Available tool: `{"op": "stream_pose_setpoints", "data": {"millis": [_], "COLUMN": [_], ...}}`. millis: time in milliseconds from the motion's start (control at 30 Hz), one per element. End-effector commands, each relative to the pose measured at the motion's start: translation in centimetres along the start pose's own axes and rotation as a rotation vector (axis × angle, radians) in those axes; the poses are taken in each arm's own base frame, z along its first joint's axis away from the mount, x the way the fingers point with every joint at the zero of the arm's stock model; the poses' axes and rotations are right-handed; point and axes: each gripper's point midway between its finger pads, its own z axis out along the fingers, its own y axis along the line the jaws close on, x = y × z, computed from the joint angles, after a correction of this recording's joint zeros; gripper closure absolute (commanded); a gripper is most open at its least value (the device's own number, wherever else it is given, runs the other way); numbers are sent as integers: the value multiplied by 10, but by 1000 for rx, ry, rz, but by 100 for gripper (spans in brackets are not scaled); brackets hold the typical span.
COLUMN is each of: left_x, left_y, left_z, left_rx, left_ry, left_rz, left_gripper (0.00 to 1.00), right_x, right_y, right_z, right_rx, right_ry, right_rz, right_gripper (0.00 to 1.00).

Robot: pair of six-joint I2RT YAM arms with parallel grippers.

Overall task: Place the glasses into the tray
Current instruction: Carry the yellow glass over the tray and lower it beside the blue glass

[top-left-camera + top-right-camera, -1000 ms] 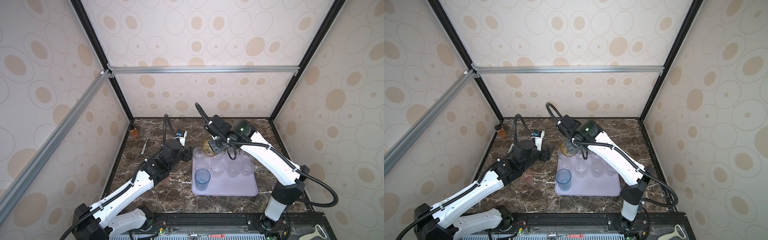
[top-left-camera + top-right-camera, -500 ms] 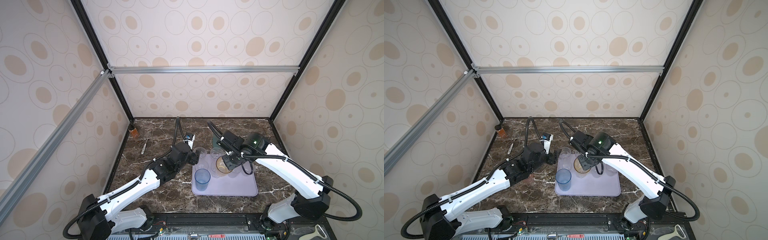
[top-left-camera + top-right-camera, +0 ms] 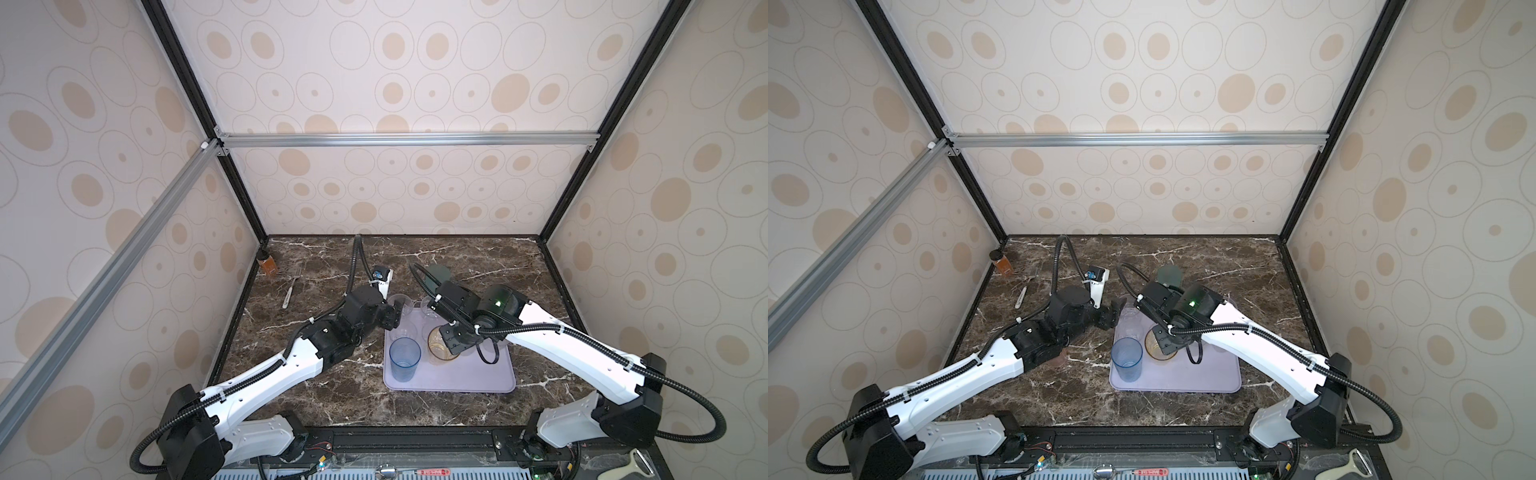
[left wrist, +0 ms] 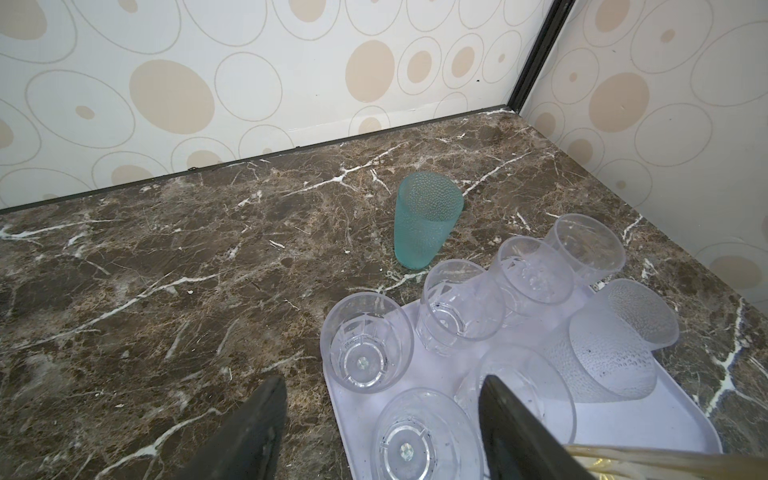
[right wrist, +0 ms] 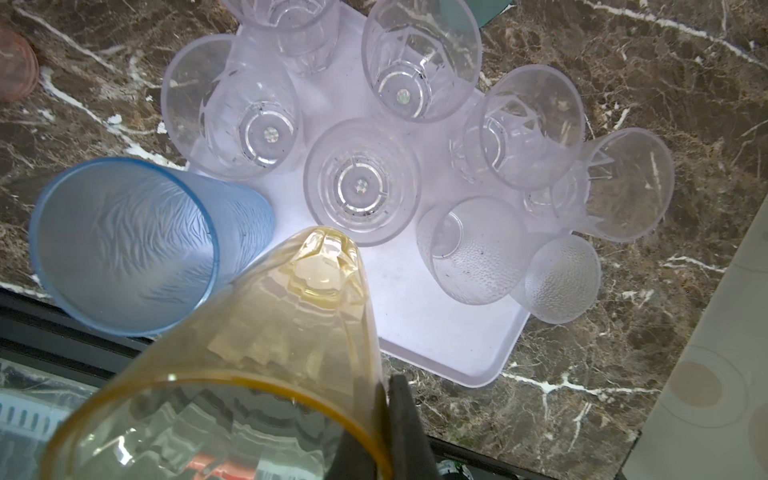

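Note:
The lavender tray (image 3: 478, 378) (image 3: 1204, 374) holds several clear glasses (image 4: 368, 343), two frosted glasses (image 4: 602, 357) and a tall blue glass (image 3: 404, 361) (image 5: 124, 245). My right gripper (image 5: 384, 386) (image 3: 451, 345) is shut on the rim of the amber glass (image 5: 282, 332) (image 3: 1158, 345), over the tray beside the blue one. My left gripper (image 4: 380, 380) (image 3: 395, 316) is open above the clear glasses at the tray's far left corner, holding nothing. A teal glass (image 4: 424, 220) (image 3: 440, 272) stands on the table behind the tray. A pink glass (image 5: 14, 62) sits on the table left of the tray.
A small amber bottle (image 3: 268, 264) stands in the far left corner, with a metal utensil (image 3: 291, 291) lying near it. A peeler (image 3: 640, 461) lies at the front right, off the marble. Enclosure walls close in three sides.
The right arm has carried the amber glass from the tray's far left corner forward to beside the blue glass. The left gripper has moved right, to the tray's far left corner.

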Motion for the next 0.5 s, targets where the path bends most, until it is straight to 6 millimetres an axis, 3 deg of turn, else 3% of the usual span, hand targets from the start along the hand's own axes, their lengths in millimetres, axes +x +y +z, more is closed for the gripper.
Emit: {"op": "stream_pose_setpoints", "data": {"millis": [0, 167, 467], "left_x": [-5, -4, -6], "left_y": [-5, -4, -4], "left_z": [0, 0, -1], "left_rx": [14, 6, 4], "left_ry": [-23, -17, -25], "left_rz": [-15, -4, -1], "left_gripper": [27, 27, 27], "right_x": [10, 11, 6], "right_y": [4, 7, -5], "right_z": [20, 16, -27], "right_rx": [4, -18, -36], "right_ry": [36, 40, -4], "right_rz": [21, 29, 35], "right_gripper": [100, 100, 100]}}
